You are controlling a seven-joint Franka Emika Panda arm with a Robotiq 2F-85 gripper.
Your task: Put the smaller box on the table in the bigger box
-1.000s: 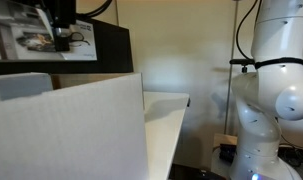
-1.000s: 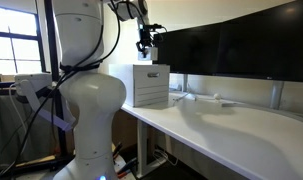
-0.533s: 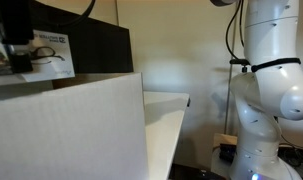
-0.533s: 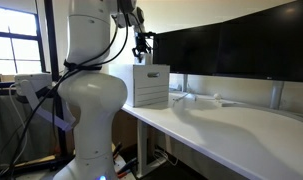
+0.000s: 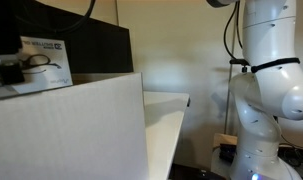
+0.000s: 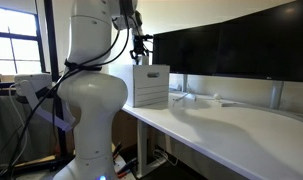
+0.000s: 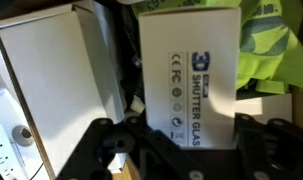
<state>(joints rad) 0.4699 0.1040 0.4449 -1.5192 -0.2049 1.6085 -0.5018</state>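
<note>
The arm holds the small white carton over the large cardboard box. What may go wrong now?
1. The gripper clamps the small flat white carton around its middle, but it may still tilt or slip.
2. In the wrist view another white box inside the very large cardboard carton lies close beside it; lowering may catch that box.
3. In an exterior view the gripper hangs near that carton's side; a release may miss.

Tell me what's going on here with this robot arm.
The robot's end effector is shut on a small white shutter-glasses box, holding it in the air over the big pale cardboard carton that stands on the white table. The small box is not yet inside the carton.
</note>
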